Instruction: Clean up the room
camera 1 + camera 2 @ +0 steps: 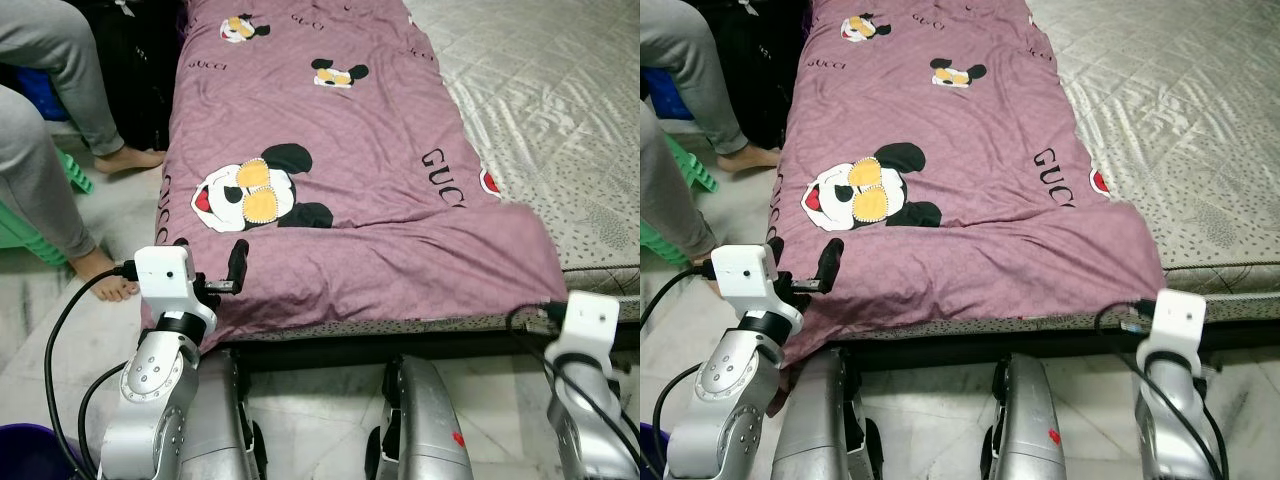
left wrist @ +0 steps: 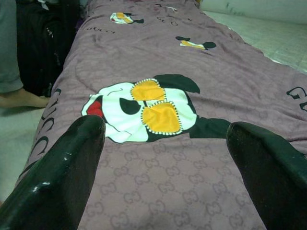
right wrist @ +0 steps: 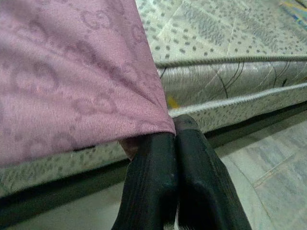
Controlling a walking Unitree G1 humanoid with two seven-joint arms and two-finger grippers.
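Nearest me, the left claw (image 1: 212,268) was spread wide, empty, at the blanket's (image 1: 330,150) near-left edge. The right claw (image 3: 175,143) was clenched on the blanket's near-right corner, by the mattress (image 3: 230,76) side. The blanket lay spread over the bed's left half; a person's feet (image 1: 110,290) stood on the floor, left.

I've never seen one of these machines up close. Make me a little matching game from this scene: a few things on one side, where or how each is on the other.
Things:
1. left end effector
2. right end effector
3. purple blanket
4. person's foot

States or places:
A. spread over the mattress
B. fingers wide open over the blanket's near left corner
C. on the floor left of the bed
D. fingers pressed together at the blanket's near right corner

Pairs: 1-B, 2-D, 3-A, 4-C
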